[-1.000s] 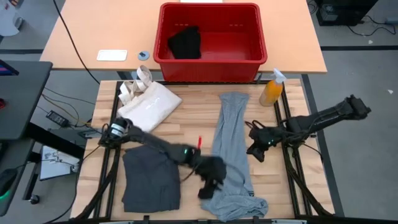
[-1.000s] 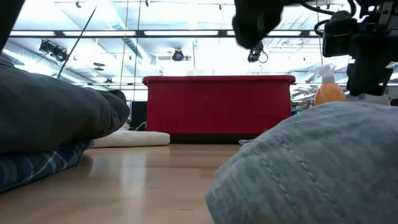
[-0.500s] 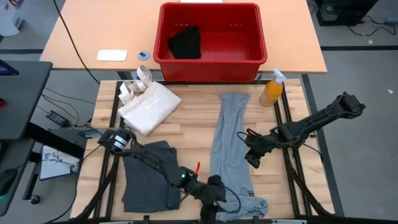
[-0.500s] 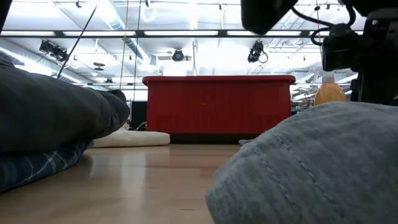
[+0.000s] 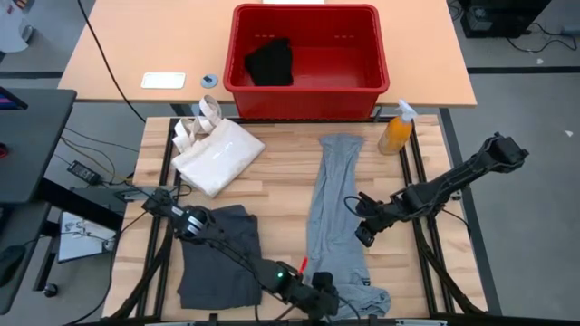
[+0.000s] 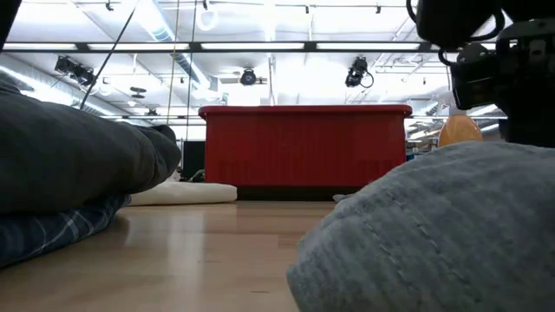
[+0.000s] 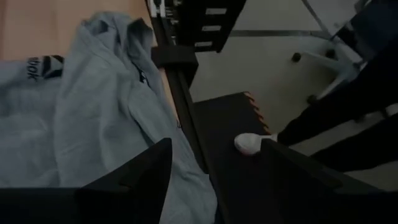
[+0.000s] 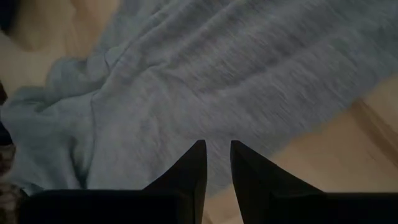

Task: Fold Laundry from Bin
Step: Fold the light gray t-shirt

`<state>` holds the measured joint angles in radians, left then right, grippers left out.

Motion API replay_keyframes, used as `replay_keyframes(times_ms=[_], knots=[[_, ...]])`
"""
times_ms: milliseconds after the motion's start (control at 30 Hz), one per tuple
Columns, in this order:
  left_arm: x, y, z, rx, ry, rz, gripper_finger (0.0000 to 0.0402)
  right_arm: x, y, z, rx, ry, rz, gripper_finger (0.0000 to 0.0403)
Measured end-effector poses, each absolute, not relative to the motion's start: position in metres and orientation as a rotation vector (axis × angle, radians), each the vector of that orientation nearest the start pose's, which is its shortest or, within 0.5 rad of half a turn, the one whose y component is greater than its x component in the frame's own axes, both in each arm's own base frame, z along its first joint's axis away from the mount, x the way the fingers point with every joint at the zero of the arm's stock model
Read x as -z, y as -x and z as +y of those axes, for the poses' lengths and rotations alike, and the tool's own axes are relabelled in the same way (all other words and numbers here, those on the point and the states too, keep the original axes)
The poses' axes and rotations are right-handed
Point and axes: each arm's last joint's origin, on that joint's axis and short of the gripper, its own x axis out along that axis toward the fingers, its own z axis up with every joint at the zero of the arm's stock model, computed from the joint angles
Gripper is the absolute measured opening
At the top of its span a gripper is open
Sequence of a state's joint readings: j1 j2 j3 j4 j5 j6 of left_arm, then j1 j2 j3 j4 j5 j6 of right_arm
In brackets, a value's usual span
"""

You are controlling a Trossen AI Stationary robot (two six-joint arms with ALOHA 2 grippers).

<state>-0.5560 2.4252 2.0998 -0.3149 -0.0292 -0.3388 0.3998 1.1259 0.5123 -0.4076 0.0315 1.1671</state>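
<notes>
Change: my left gripper (image 5: 324,299) has travelled from mid-table down to the near edge, onto the bunched lower end of the light grey piece (image 5: 337,213), and its fingers (image 7: 140,177) have spread; they now stand well apart with nothing between them.
Right gripper: my right gripper (image 5: 363,234) has eased in to the right edge of the same garment; its fingers (image 8: 189,168) are nearly together, only a thin gap left, holding nothing, poised just above the cloth.
Meaning: I judge both grippers are being lined up for a fold of this long strip; no grasp taken yet.
Laundry: dark charcoal-grey piece (image 5: 217,254) lies folded at near left, over the plaid shirt (image 6: 48,230), whose edge shows beneath it in the low view. Black piece (image 5: 269,62) sits in the bin (image 5: 306,98), on the far table.
Surface: wooden slatted table (image 5: 281,172), bare between the garments; cream tote bag (image 5: 217,154) far left, orange spray bottle (image 5: 396,131) far right.
Room: bright ceiling lights and a ceiling camera behind the bin; a shoe and dark trouser leg show off the table's edge in the left wrist view.
</notes>
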Motion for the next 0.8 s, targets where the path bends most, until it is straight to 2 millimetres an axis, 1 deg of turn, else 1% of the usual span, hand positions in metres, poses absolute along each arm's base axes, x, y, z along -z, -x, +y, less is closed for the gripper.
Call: replay_keyframes(times_ms=[100,267,333,433,500,600,700,800], knots=[[-0.189,-0.465,-0.294,0.412,0.099,0.700,0.0250,-0.166,-0.174,0.078,0.301,-0.853,1.071,0.0082],[-0.181,-0.460,-0.300,0.444,0.019,0.718,0.0250,-0.167,-0.170,0.085,0.336,-0.875,1.040,0.0082],[-0.170,-0.461,-0.303,0.444,0.009,0.734,0.0250,-0.167,-0.169,0.088,0.360,-0.885,1.018,0.0082],[-0.153,-0.462,-0.301,0.409,-0.022,0.766,0.0250,-0.167,-0.167,0.091,0.381,-0.903,0.997,0.0082],[-0.149,-0.465,-0.299,0.378,-0.053,0.753,0.0250,-0.167,-0.166,0.093,0.380,-0.906,0.997,0.0082],[-0.149,-0.467,-0.295,0.336,-0.069,0.742,0.0249,-0.167,-0.165,0.095,0.374,-0.905,1.003,0.0082],[-0.146,-0.468,-0.291,0.325,-0.068,0.772,0.0236,-0.167,-0.164,0.097,0.373,-0.912,1.004,0.0082],[-0.142,-0.465,-0.289,0.339,-0.079,0.831,0.0200,-0.167,-0.163,0.098,0.380,-0.912,0.992,0.0082]])
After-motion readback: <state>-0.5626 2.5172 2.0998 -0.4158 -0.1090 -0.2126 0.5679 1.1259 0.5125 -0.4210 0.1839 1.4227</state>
